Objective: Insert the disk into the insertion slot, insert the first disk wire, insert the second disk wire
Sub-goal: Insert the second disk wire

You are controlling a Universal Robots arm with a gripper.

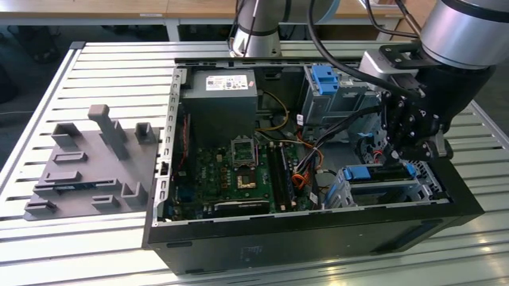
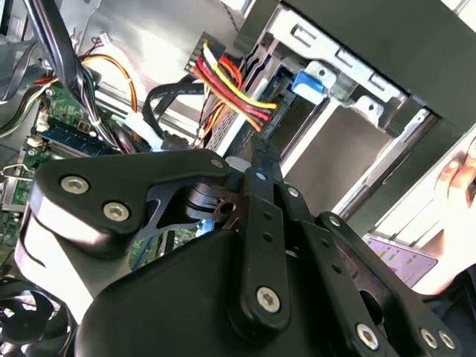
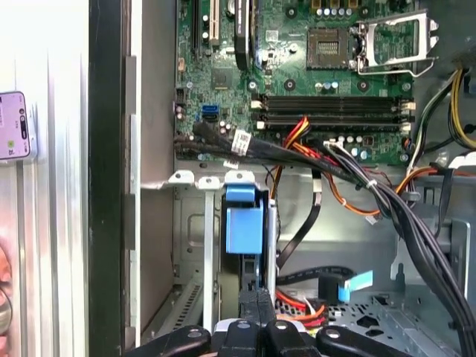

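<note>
- Black computer case [image 1: 318, 238] lies open on a slatted metal table [image 1: 104, 71] in the exterior view. The power supply [image 1: 219, 101] bears a white label, its print too small to read. The blue-framed disk [image 1: 359, 173] sits in the insertion slot [image 1: 382, 193] towards the exterior view's right, with the gripper [image 1: 397, 158] just above it. A grey fixture tray [image 1: 87, 170] lies on the exterior view's left.
- In the second wrist view, red, yellow and black wires [image 2: 234, 85] run close to the gripper [image 2: 256, 160]. A person's hand [image 2: 460, 178] rests outside the case.
- In the first wrist view, the gripper [image 3: 256, 309] is narrow, fingers drawn together near the disk [image 3: 243, 223] seated in the insertion slot [image 3: 195, 230]. A black cable bundle [image 3: 297, 152] with a white tag crosses the motherboard [image 3: 297, 44]. A phone [image 3: 13, 123] lies on the table.
</note>
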